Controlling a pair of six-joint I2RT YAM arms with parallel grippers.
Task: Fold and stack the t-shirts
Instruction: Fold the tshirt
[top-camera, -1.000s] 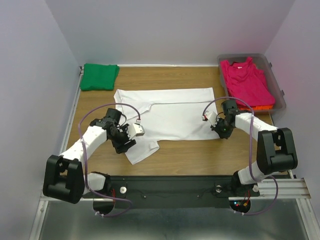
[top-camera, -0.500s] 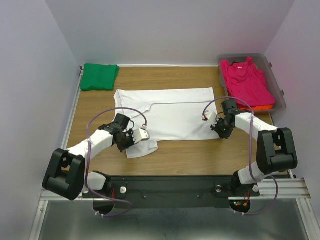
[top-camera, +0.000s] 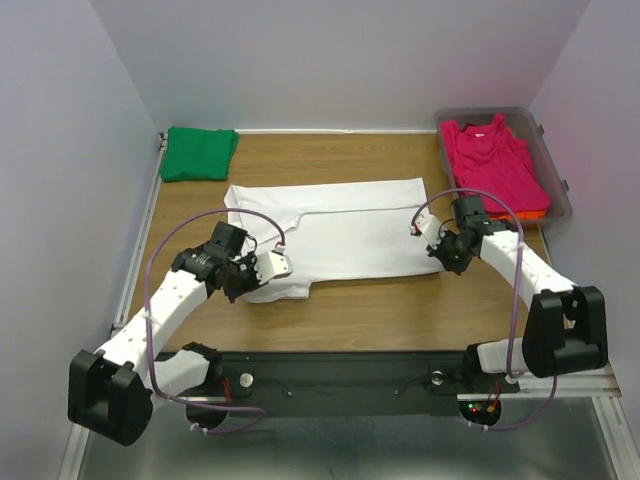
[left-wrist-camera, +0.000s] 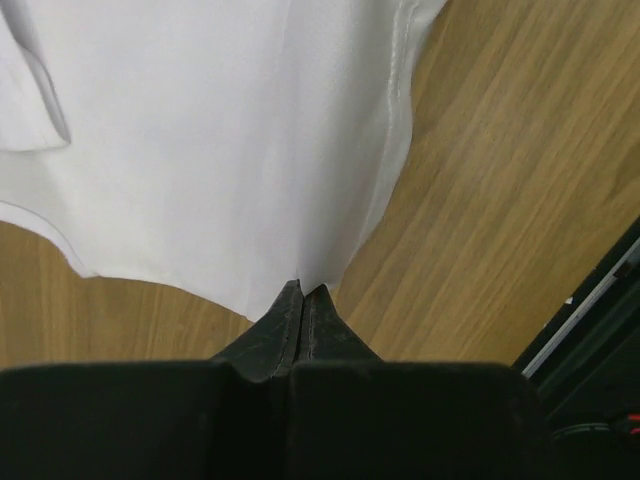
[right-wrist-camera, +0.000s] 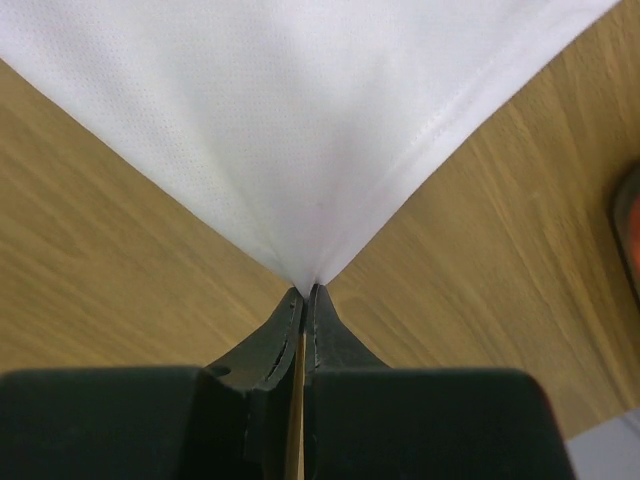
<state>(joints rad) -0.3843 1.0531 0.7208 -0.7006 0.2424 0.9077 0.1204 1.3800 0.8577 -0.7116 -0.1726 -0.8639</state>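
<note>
We see the white t-shirt (top-camera: 345, 235) spread flat in the middle of the wooden surface (top-camera: 390, 305). Left end effector (left-wrist-camera: 303, 292) is pinched closed on the shirt's near-left edge. Right end effector (right-wrist-camera: 305, 293) is clamped on the near-right hem corner. Green t-shirt (top-camera: 198, 153) sits folded at the far-left corner. Magenta-pink t-shirt (top-camera: 495, 160) lies over the orange t-shirt (top-camera: 527, 214) inside the grey tub (top-camera: 557, 175), far right.
</note>
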